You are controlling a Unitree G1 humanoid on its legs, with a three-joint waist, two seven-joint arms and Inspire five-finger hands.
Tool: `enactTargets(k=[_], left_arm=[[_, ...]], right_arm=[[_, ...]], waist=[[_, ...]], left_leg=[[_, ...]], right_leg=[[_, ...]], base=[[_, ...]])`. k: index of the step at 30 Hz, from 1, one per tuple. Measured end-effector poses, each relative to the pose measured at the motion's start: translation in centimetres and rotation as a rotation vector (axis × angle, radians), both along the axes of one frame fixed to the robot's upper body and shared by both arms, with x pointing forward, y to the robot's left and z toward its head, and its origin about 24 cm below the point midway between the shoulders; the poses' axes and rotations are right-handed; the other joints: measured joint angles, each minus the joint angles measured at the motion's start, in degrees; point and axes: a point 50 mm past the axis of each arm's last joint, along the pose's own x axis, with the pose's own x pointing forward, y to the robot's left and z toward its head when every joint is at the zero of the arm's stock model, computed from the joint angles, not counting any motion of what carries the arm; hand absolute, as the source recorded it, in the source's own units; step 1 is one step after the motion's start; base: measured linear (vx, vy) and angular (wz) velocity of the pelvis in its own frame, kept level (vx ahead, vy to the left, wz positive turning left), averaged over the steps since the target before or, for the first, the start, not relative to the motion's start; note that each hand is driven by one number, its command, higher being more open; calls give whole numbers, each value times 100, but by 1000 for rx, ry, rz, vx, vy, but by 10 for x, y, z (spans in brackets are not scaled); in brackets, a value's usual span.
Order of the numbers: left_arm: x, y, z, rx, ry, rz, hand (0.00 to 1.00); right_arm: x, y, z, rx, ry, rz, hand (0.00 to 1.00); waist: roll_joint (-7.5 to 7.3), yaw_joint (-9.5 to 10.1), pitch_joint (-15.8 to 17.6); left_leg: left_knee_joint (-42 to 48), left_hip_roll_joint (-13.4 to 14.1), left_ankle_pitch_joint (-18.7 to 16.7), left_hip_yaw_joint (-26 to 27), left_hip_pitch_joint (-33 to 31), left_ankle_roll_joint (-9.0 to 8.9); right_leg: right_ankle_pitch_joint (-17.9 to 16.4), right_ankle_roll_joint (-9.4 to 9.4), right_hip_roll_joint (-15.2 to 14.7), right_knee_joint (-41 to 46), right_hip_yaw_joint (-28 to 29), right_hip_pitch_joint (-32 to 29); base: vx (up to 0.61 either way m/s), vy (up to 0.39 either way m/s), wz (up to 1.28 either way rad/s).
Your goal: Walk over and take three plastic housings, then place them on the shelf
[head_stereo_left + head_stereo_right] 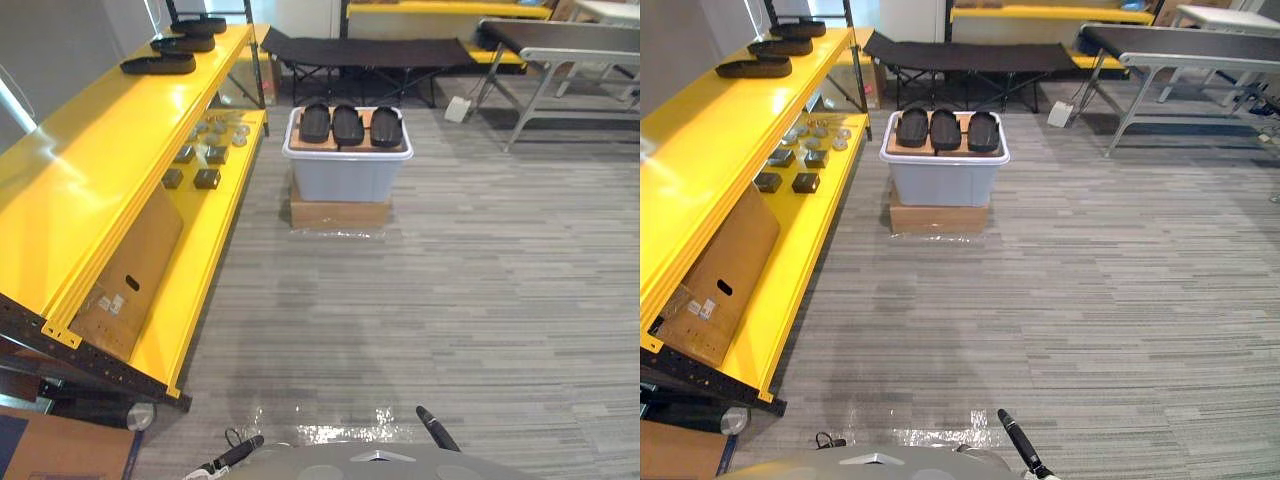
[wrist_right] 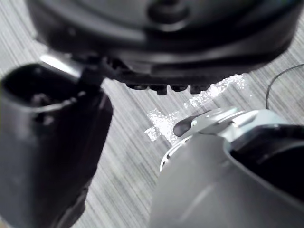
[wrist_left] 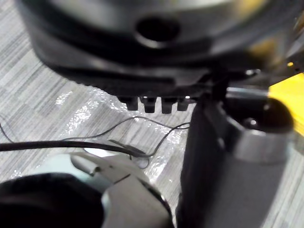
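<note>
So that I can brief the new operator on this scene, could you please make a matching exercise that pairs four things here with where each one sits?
Things
1. three black housings side by side
2. grey bin
3. cardboard piece with a handle hole
4. small dark blocks

Places
A. on a flat cardboard box on the floor
B. leaning on the lower level of the yellow shelf, near end
C. on top of the bin
D. lying flat on the shelf's lower level, farther along

Pairs: 1-C, 2-A, 3-B, 4-D
</note>
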Motion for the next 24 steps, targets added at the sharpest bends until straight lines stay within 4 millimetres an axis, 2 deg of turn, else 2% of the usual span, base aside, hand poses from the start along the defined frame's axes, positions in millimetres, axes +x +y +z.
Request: enactTargets(k=[2,10,13,14,18,20,22,24], left_arm=[[0,0,0,5,7,13,100],[13,1,2,30,-37,-8,100],[31,1,6,47,-106,-74,100],[42,1,9,68,-148,-117,100],[83,-8,25,121,-353,-227,100],[98,-11,33,148,-427,-274,100],[112,-15,40,168,-483,-309,100],[116,-16,42,179,-504,-300,100]], right_arm=[[2,1,0,-2,0,-4,100],[38,8,4,-11,-104,36,100],[62,16,9,-15,-176,108,100],[74,17,12,-30,-216,154,100],[119,20,36,-112,-438,282,100],[135,20,46,-140,-511,312,100],[146,20,53,-156,-563,305,100],[150,21,55,-151,-586,281,100]], waist=[[-5,-2,8],[-19,-1,42],[-30,3,82],[-30,5,135],[-45,-4,193],[-48,-16,195],[-48,-12,195],[-48,-13,196]], left_leg=[[-152,-33,14,19,173,-1],[-344,-77,23,66,297,-11],[-355,-78,20,84,330,-17],[-355,-81,20,86,340,-17],[-377,-87,53,94,251,-26],[-458,-90,95,95,259,-29],[-469,-90,96,111,253,-30],[-479,-91,93,136,255,-34]], right_leg=[[16,22,-5,-129,-4,129],[77,125,-6,-340,-24,259],[77,135,-6,-340,-24,275],[81,142,-9,-339,-24,280],[100,164,-18,-336,-21,175],[103,164,-13,-338,-24,146],[104,164,-10,-339,-18,125],[104,165,-9,-340,-14,113]], base=[[62,42,-3],[31,13,-3],[-26,-13,-4],[-63,-18,0],[-55,-16,-2],[-32,-29,-1],[-12,-15,-1],[2,-15,-6]])
